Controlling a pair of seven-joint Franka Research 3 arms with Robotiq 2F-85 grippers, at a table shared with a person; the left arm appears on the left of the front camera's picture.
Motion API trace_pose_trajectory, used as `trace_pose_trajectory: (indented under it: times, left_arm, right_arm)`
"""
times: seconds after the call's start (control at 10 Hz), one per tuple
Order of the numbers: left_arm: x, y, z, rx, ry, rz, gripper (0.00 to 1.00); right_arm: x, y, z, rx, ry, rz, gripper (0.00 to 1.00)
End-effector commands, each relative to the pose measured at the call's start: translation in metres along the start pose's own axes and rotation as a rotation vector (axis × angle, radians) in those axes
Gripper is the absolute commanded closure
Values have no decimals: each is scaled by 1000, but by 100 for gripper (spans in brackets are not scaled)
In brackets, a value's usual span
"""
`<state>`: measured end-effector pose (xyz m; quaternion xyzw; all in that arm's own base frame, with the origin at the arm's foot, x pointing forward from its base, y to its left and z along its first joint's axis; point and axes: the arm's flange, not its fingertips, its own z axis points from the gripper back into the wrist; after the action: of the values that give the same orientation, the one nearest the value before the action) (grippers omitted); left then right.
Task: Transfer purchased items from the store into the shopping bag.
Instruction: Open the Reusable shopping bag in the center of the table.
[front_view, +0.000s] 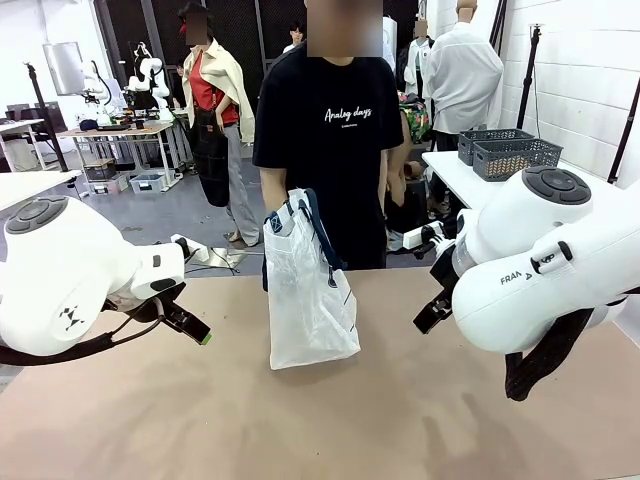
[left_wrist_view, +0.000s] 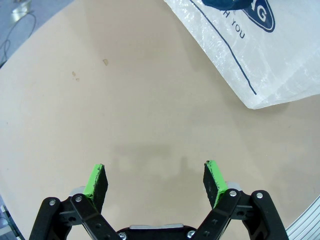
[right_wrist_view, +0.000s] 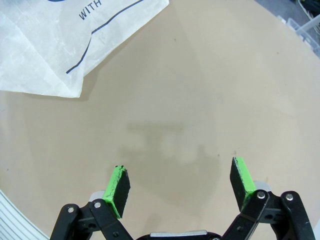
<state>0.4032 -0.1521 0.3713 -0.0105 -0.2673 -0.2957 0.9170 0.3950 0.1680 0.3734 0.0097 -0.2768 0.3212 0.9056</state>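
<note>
The shopping bag stands on the far middle of the brown table: whitish translucent plastic with navy handles and print. No hand holds it up by the handles. My left gripper hovers open to the left of the bag, nothing between its green pads. In the left wrist view the left gripper faces bare table, with the bag's corner at upper right. My right gripper is open to the right of the bag. The right wrist view shows the right gripper empty, the bag at upper left. The purchased items are out of view.
The person stands at the table's far edge behind the bag. Two dark lattice baskets sit on a white table at the back right. Other people and work tables stand farther back.
</note>
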Motion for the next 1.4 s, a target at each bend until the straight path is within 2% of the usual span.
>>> trace_pose_trajectory:
  times: [0.0,1.3]
  left_arm:
    - [0,1,0,1,0,2,0]
    - [0,1,0,1,0,2,0]
  right_arm:
    - [0,0,0,0,0,0,0]
    - [0,0,0,0,0,0,0]
